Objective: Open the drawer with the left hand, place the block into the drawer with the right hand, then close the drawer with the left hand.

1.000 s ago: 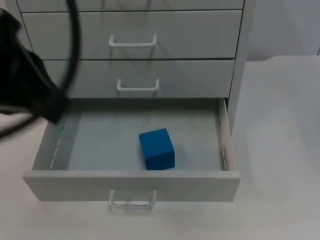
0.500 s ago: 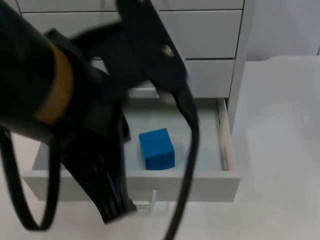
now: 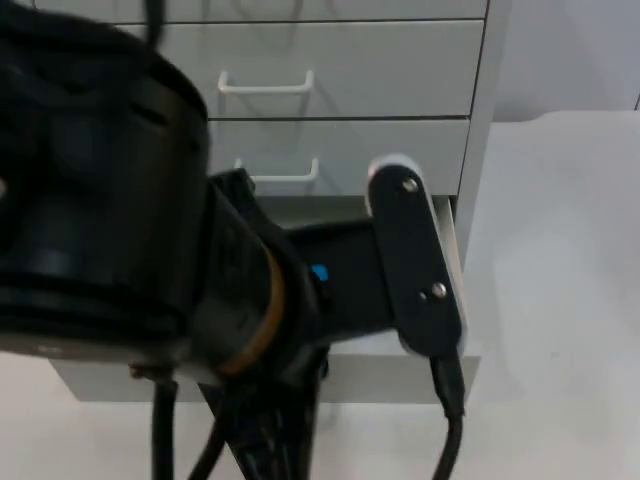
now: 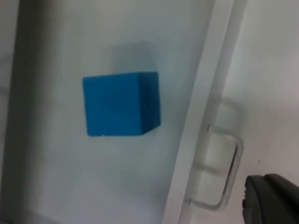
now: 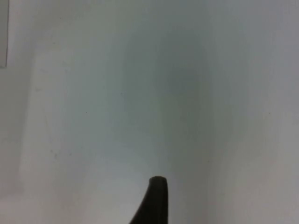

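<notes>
We see soft, even, glare-free light, a faint shadow beside the blue block (image 4: 121, 103) in the drawer (image 4: 196, 121), and the left arm (image 3: 130, 240) looming blurred.

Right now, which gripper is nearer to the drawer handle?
Left. The left gripper is close beside the drawer handle, near the block. The right gripper is over bare table, handle not in its view.

No text, label, brand, number or sign can be read anywhere in these views.
</notes>
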Motion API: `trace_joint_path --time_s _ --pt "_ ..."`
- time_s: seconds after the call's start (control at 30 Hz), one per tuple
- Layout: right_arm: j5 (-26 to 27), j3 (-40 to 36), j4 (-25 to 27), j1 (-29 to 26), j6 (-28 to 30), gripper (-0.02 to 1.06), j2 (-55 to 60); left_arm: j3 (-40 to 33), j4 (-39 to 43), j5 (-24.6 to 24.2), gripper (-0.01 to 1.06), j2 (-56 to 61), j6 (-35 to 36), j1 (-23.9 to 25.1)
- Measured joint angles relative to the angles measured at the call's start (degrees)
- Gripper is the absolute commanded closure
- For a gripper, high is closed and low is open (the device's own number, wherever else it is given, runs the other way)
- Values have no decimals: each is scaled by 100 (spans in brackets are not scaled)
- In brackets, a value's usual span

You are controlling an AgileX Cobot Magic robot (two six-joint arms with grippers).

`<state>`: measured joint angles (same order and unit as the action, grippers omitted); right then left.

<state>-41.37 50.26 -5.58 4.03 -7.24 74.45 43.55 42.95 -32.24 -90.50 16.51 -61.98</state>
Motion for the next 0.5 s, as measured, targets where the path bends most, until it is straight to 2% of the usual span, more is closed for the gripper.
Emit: trace_joint_path --time_s 0.27,0.4,0.5 --pt "13 0 -10 0 0 30 0 0 417 258 105 -597 107 0" --pt "25 0 -20 0 0 30 0 10 958 510 105 -1031 542 94" --pt "25 0 -20 0 0 30 0 10 1299 522 105 -1213 775 149"
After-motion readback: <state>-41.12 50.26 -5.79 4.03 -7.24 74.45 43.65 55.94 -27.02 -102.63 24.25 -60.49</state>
